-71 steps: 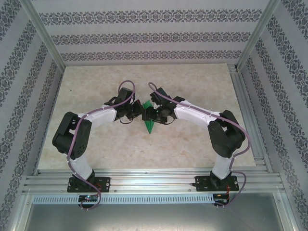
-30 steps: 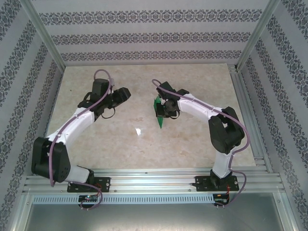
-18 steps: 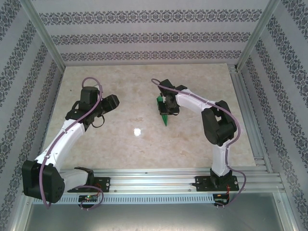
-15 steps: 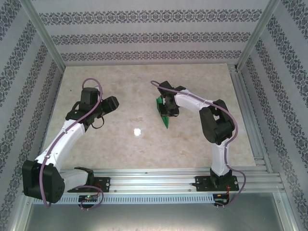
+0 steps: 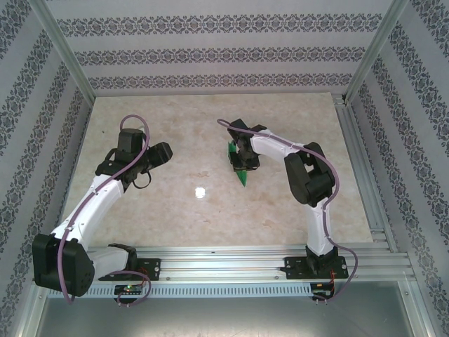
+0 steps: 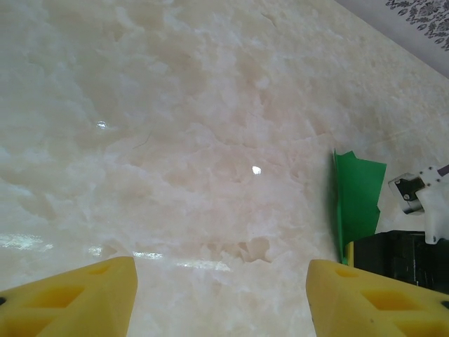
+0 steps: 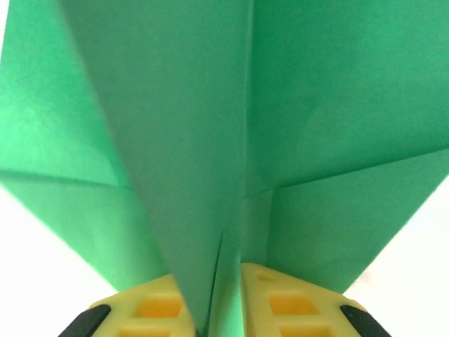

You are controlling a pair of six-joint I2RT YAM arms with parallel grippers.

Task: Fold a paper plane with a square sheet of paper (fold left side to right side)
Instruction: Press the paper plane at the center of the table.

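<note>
green paper plane (image 7: 210, 126) pinched in right claw (image 7: 217, 298); left claw (image 6: 221, 295) spread wide, empty, well apart.

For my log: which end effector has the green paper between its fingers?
The right end effector: the paper plane stands between its fingers. The left end effector is open, empty.

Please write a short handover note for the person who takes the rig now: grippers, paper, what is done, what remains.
Left gripper: open, empty, above the table, apart from the paper plane.
Right gripper: fingers closed on the paper plane's centre fold, nose toward the arm bases.
Done: the folds look finished.
Left: probably set the paper plane down, then release.
</note>
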